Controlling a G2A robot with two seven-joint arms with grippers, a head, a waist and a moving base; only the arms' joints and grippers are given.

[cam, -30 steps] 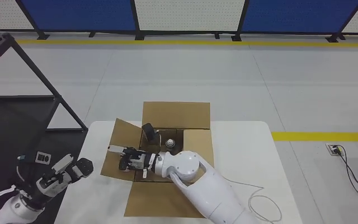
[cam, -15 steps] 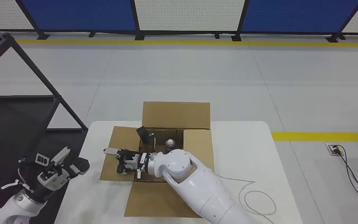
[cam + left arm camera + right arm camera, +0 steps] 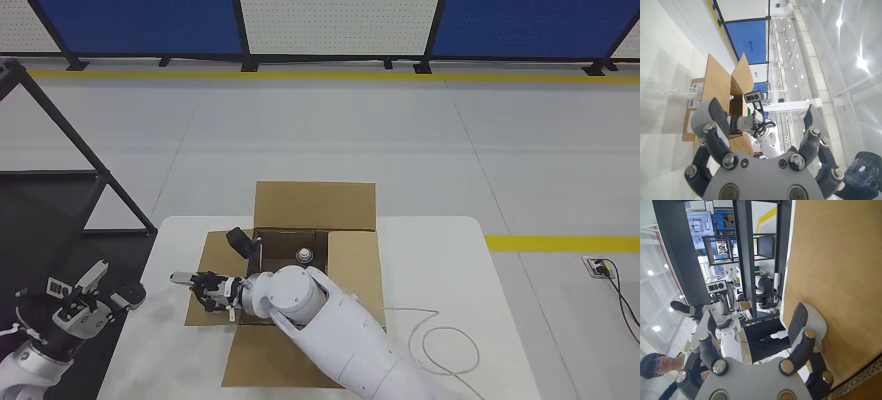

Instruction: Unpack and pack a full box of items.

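As right gripper [image 3: 192,288] slid further outward over the box's side flap [image 3: 212,248], jaws spread & empty, left gripper [image 3: 112,282] backed further from box, also spread; prob. nothing unpacked.

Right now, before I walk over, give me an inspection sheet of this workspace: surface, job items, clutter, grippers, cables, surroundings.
Surface: white table, carrying the box.
Job's things: cardboard box, flaps open; white-capped item inside.
Clutter: nothing seen.
Grippers: left gripper open, empty, beside the table; right gripper open, empty, next to a box flap.
Cables: white cable looped on the table; power strip on the floor.
Surroundings: blue partitions, black rack, yellow floor line.
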